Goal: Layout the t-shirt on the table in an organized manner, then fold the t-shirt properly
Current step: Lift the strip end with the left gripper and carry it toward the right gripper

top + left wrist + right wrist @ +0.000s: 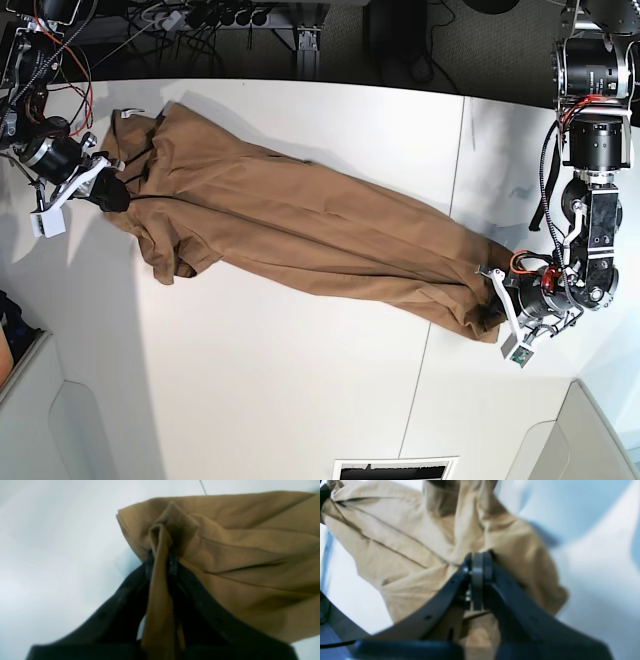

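The t-shirt point(300, 235) lies on the white counter point(300, 400), pulled into a long, rumpled band that runs diagonally from the far corner on the right arm's side to the near area on the left arm's side. One short sleeve point(165, 262) hangs off the band near the right arm's end.

The left pincer point(161, 555) is clamped on the t-shirt: in the left wrist view a bunched strip of cloth passes between the dark jaws. In the base view this pincer point(497, 300) sits at the near end of the band.

The right pincer point(478, 566) is clamped on the t-shirt at the opposite end, its jaws pressed together with cloth gathered around the tips. In the base view it point(112, 192) sits at the cloth's edge.

A thin dark seam point(440, 290) crosses the counter under the cloth near the left arm.
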You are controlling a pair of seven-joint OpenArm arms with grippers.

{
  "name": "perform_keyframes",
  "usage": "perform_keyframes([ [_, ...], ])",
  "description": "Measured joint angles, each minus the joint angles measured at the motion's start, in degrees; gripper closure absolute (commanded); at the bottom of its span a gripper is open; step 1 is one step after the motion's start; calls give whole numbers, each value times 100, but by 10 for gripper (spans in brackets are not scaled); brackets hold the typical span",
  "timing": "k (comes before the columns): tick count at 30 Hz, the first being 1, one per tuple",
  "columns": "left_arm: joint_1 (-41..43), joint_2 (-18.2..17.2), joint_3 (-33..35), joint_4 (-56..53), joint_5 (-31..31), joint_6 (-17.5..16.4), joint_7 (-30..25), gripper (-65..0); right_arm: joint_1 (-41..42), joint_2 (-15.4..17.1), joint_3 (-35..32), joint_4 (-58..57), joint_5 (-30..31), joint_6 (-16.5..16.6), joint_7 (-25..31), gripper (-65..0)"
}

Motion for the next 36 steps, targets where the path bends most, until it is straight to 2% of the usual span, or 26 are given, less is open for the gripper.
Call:
perform_keyframes([
  [7, 431, 87, 127, 1781, -680, 26, 581, 0, -11, -157, 2, 9, -96, 17, 4, 0],
  [12, 782, 402, 1029, 2636, -739, 37, 658, 0, -11, -289, -2, 9, -190, 17, 0, 0],
  [15, 922, 874, 1674, 2575, -184, 203, 525, 0, -9, -289, 0, 7, -251, 17, 0, 0],
  [17, 951, 1088, 1982, 2417, 149, 485, 361, 0, 4, -293, -2, 7, -282, 17, -4, 0],
  [19, 916, 1207, 2190, 2192, 238, 669, 323, 0, 2, -323, 0, 7, -297, 17, -15, 0],
  [21, 914, 1355, 2315, 2065, 275, 688, 330, 0, 4, -356, 0, 7, -304, 17, -20, 0],
  [22, 918, 1445, 2363, 2026, 284, 688, 339, -19, 4, -372, -2, 7, -302, 17, -22, 0],
  [25, 920, 1646, 2546, 1939, 254, 688, 332, -276, 2, -365, -2, 7, -411, 17, 26, 0],
  [26, 920, 1690, 2594, 1930, 234, 688, 330, -330, -9, -361, -2, 7, -439, 17, 70, 0],
  [30, 922, 1733, 2664, 1928, -87, 909, 348, -341, -9, -354, 0, 7, -448, 15, 109, -8],
  [33, 938, 1696, 2557, 1989, -442, 848, 411, -340, 7, -372, 190, 7, -431, -4, 140, -240],
  [35, 955, 1687, 2376, 2223, -1058, 549, 420, -340, 9, -372, 476, 7, -431, -7, 216, -316],
  [36, 953, 1687, 2264, 2330, -1248, 358, 396, -340, 9, -369, 651, 7, -433, -7, 234, -322],
])
